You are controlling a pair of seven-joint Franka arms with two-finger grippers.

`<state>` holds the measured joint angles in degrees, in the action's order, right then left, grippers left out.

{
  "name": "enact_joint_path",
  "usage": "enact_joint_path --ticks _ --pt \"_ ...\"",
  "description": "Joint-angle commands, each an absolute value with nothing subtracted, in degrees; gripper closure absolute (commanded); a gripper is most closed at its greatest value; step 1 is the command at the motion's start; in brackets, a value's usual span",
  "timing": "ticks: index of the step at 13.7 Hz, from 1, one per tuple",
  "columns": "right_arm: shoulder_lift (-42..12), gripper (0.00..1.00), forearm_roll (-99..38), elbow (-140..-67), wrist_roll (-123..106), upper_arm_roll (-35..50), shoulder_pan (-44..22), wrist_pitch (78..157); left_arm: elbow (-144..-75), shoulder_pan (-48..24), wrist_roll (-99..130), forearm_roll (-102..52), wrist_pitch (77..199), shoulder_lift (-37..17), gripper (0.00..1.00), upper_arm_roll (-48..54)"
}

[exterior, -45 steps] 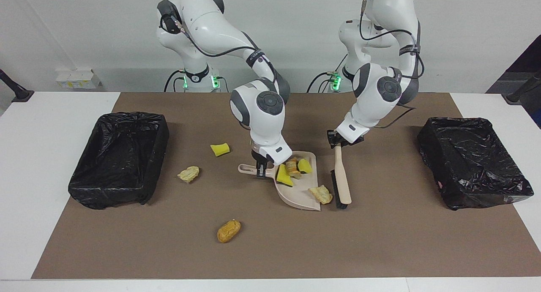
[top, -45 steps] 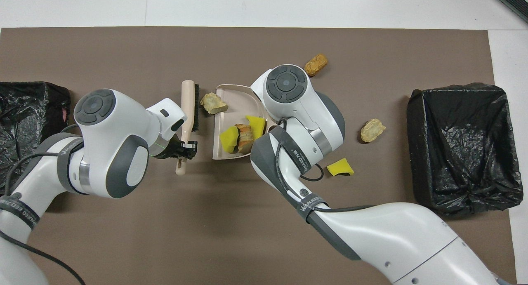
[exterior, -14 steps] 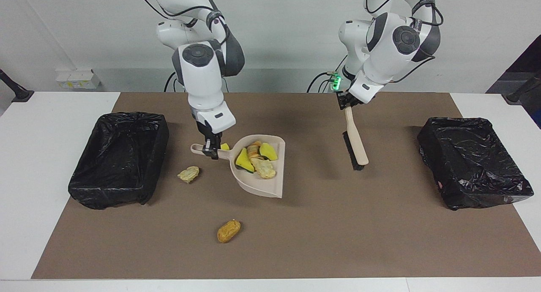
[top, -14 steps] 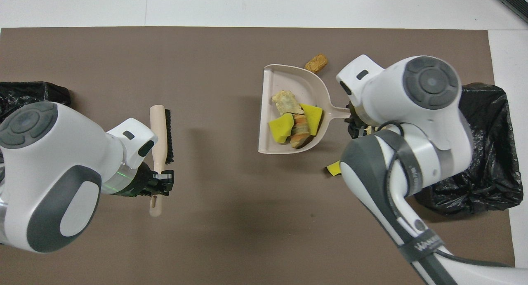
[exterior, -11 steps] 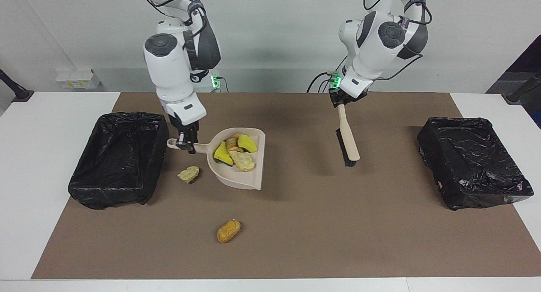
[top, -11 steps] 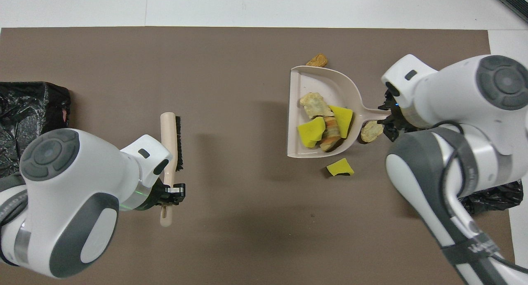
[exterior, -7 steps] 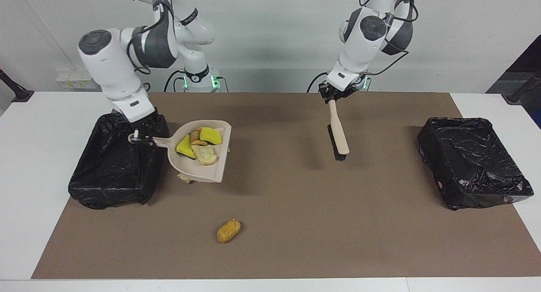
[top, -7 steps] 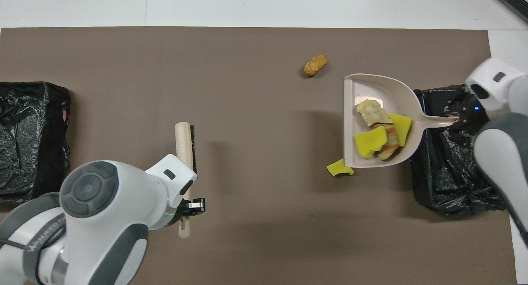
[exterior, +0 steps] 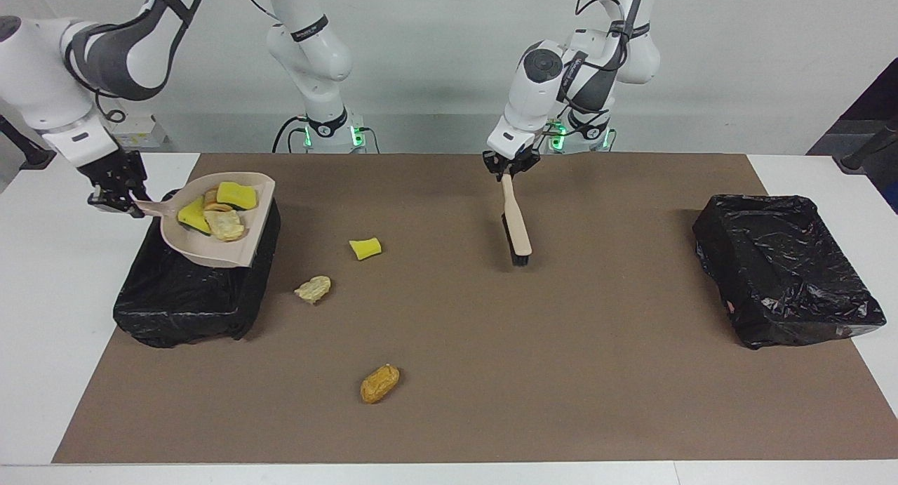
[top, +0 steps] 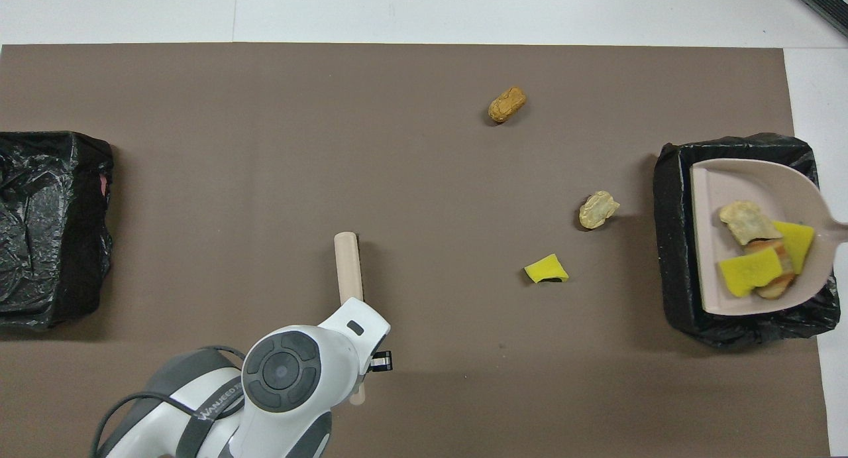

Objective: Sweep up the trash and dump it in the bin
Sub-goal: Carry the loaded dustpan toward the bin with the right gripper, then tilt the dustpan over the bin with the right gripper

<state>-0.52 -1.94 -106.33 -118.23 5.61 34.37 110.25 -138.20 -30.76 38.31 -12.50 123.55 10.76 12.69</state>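
Dustpan [exterior: 210, 241] carried from mid-mat to over bin [exterior: 196, 295], right gripper [exterior: 116, 197] jaws clamped on handle, four trash scraps [exterior: 214, 215] aboard. Three scraps [exterior: 313, 288] on mat. Left gripper [exterior: 508, 168] jaws gripping brush [exterior: 518, 222], raised.

We saw a white table [exterior: 42, 373] with a large brown mat [exterior: 561, 373] covering most of its top, the white showing as a border on the ends and along the edge farthest from the robots. A plain pale grey wall [exterior: 758, 64] rose at the table's robot end. Beside the table, against that wall, sat a small white box [exterior: 140, 130]. Light was even, with soft shadows on the mat.
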Motion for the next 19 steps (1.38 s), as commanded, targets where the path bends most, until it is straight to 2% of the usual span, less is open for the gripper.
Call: enact_joint_path --ticks 1,8,9,10,12,13,15,16,17,18,19 --pt "2.01 1.0 0.34 -106.96 -122.42 5.02 38.74 109.51 -142.46 -34.7 40.77 -11.51 126.9 12.13 1.0 11.78" --pt "1.23 1.0 6.32 -105.21 -124.19 2.81 39.55 112.76 -144.67 -35.15 40.78 -11.51 128.93 11.87 1.0 11.78" --pt "1.23 1.0 7.02 -106.16 -123.15 2.81 38.94 115.9 -145.28 -35.24 40.78 -11.51 130.41 11.26 0.96 11.78" --pt "1.23 1.0 8.95 -107.13 -122.35 2.9 38.67 118.8 -145.2 -35.16 40.43 -11.51 130.95 10.99 0.72 11.78" --pt "0.45 1.0 13.34 -107.31 -117.45 2.99 34.83 120.23 -145.02 -34.46 39.73 -11.51 130.96 10.72 0.42 11.78" --pt "0.27 1.0 16.06 -107.4 -114.2 2.99 33.67 120.76 -145.02 -34.37 39.12 -11.51 130.7 10.55 0.36 11.78" --pt "-0.09 1.0 20.89 -107.66 -108.66 2.99 30.34 120.94 -144.84 -33.93 38.76 -11.6 130.61 10.46 0.34 11.69" --pt "-0.09 1.0 23.7 -108.1 -106.54 2.99 29.1 121.72 -144.76 -33.49 38.5 -11.51 130.34 10.37 0.27 11.69" --pt "0.35 1.0 27.21 -109.67 -104.0 2.99 27.7 123.47 -144.67 -33.23 38.5 -11.6 130.17 10.28 0.25 11.69" --pt "0.53 1.0 30.47 -110.82 -101.54 2.99 26.9 124.7 -144.58 -33.05 38.5 -11.6 130.17 10.28 0.16 11.69" --pt "0.53 1.0 33.28 -111.35 -98.21 2.99 26.11 124.89 -144.32 -32.79 38.5 -11.6 130.17 10.11 0.02 11.6"
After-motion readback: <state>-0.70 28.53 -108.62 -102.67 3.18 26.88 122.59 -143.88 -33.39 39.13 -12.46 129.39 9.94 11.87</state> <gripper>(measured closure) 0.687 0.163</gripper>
